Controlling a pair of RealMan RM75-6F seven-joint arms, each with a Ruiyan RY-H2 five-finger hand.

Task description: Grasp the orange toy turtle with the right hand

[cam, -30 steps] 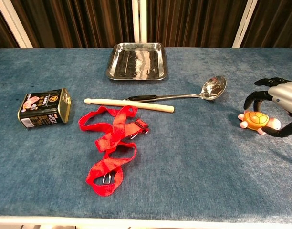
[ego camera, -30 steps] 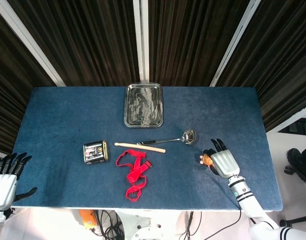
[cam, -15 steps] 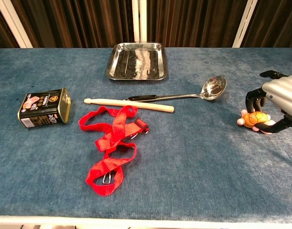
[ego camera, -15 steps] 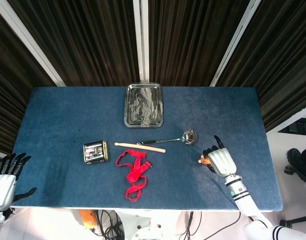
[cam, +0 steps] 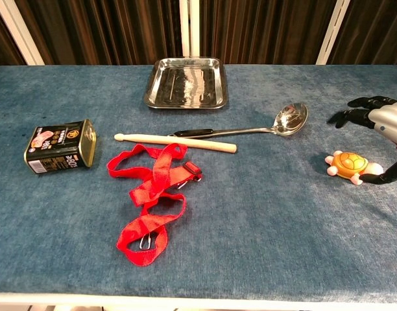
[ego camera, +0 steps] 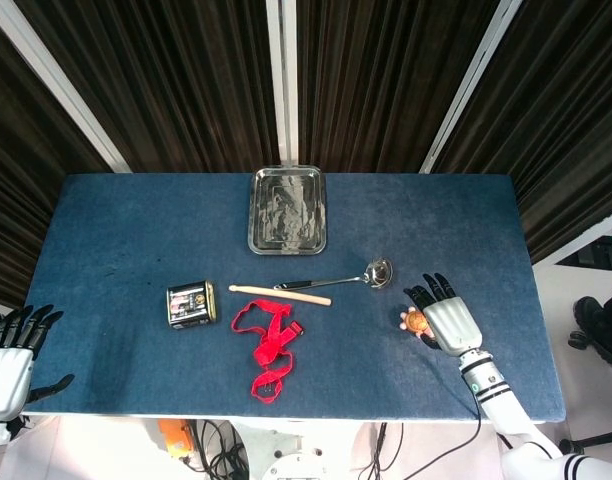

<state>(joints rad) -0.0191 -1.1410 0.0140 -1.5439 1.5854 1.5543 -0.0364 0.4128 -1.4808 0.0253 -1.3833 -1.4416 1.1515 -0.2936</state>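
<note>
The orange toy turtle (cam: 346,163) sat on the worktop (cam: 263,220) near its right edge; the right hand (cam: 380,129) hovered beside it, fingers spread, holding nothing. It looked light, smooth and probably slippery; pinching across the shell's sides seemed best.

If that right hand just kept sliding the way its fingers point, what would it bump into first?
Probably the ladle. The right hand has its fingers spread, pointing up the table and slightly left, with the orange toy turtle beside it. The ladle's bowl lies roughly in that line, though the hand might pass just right of it.
</note>
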